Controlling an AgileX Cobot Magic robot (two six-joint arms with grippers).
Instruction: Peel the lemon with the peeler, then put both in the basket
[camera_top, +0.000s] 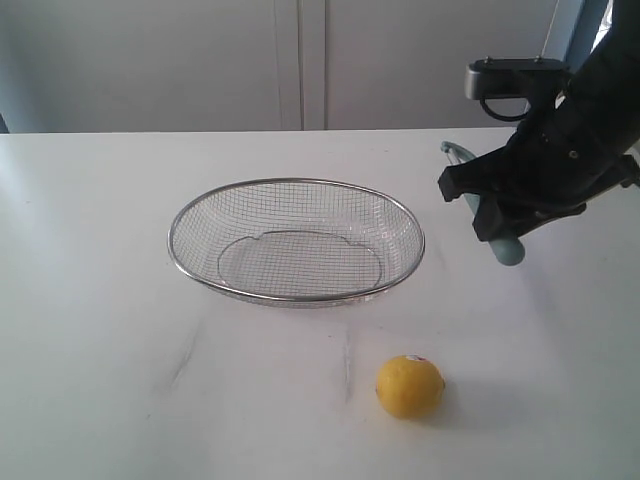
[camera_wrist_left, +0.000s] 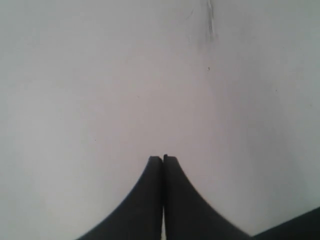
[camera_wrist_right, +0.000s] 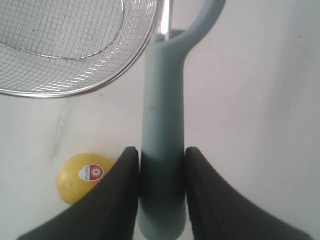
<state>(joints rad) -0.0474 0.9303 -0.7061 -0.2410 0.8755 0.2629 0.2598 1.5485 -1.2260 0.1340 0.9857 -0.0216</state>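
Clamping peeler (camera_wrist_right: 164, 85), right pincer (camera_wrist_right: 161, 154); lemon (camera_wrist_right: 82, 177) on table (camera_wrist_right: 260, 100).

I see a lab-style test bench: bare white table (camera_top: 100, 320) under the basket (camera_top: 172, 245), plain pale wall panels (camera_top: 300, 60) behind it, black robot arm (camera_top: 590, 110) beside it.

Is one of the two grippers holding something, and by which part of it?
The right gripper holds the peeler by its teal handle, near the end away from the blade. The left gripper is shut on nothing.
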